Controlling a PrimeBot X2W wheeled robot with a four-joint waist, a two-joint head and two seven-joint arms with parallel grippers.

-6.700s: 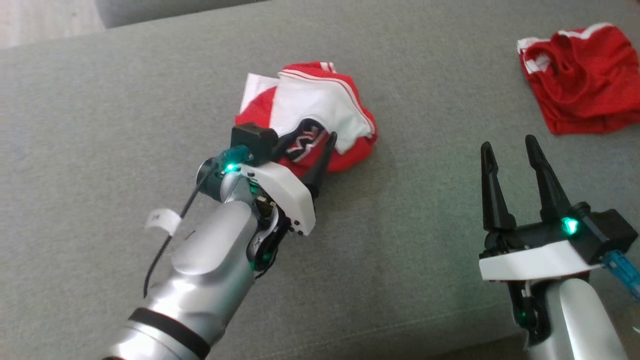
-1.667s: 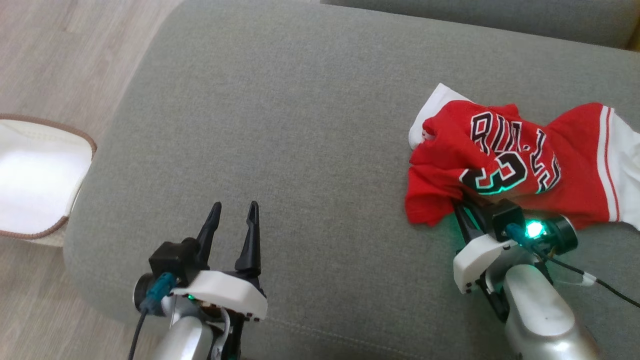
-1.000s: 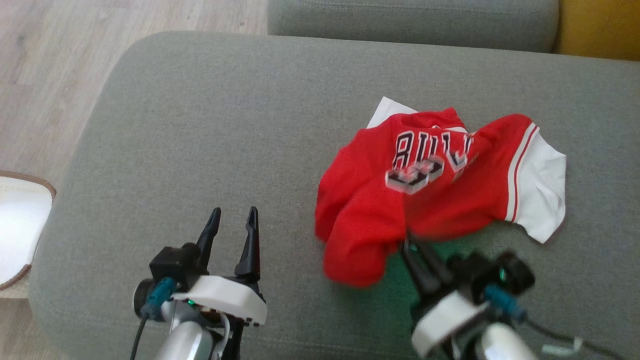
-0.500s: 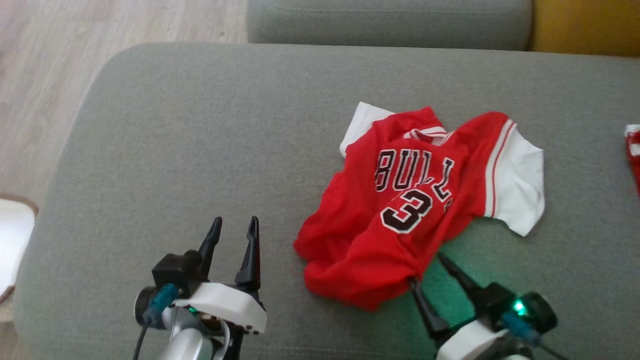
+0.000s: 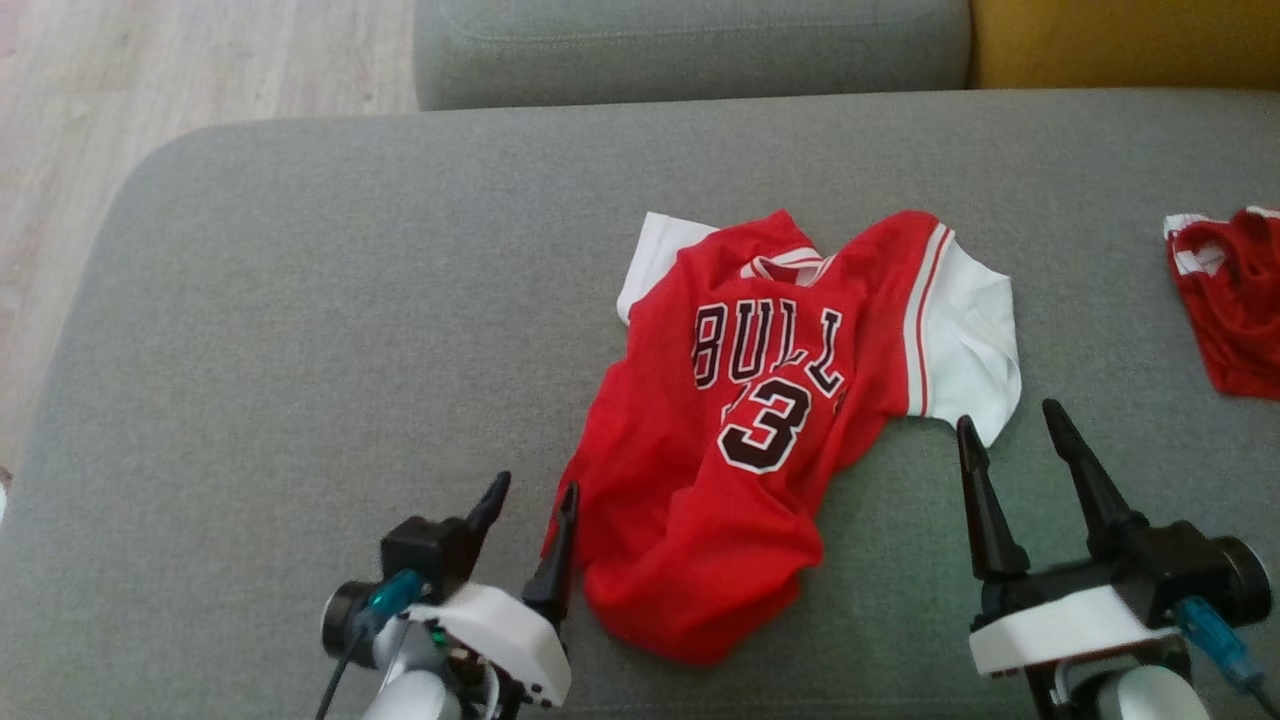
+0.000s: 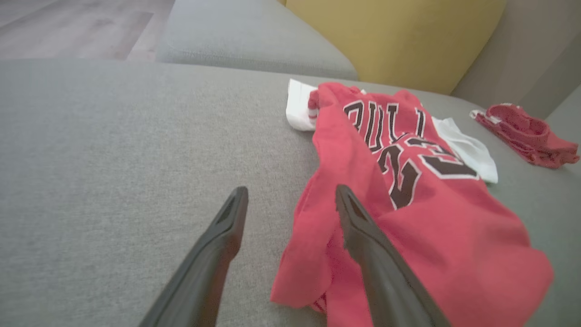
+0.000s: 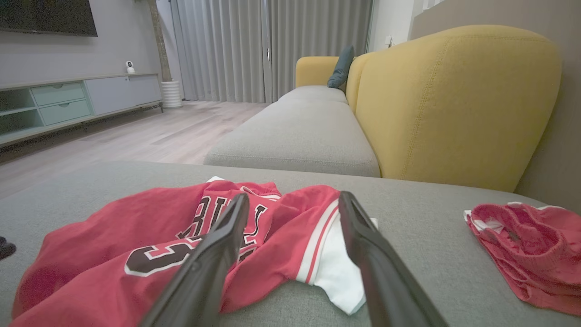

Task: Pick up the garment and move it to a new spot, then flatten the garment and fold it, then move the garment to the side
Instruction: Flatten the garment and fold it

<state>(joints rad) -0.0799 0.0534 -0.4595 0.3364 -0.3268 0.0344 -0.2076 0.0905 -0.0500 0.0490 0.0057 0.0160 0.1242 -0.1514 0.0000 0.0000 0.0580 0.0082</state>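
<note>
Nearest to me, the left hand [image 5: 535, 485] sits at the bottom-left hem of the jersey [image 5: 760, 450]. Its fingers are spread apart with nothing between them. The inner finger is right up against the red cloth, but I honestly can't tell if it touches. The right hand [image 5: 1006, 414] is just below the jersey's right white sleeve, fingers also wide apart and empty.

The jersey lies front-up and rumpled on the gray sofa seat [image 5: 350, 300], black lettering and a number showing, bottom half bunched, white sleeves out to both sides. Well off to the jersey's right there's a second red garment [image 5: 1235, 300] in a crumpled heap. Behind the jersey is another gray cushion [image 5: 690, 50], with a yellow backrest [image 5: 1120, 40] behind and to the right. Wood floor [image 5: 150, 80] is far off to its left.
</note>
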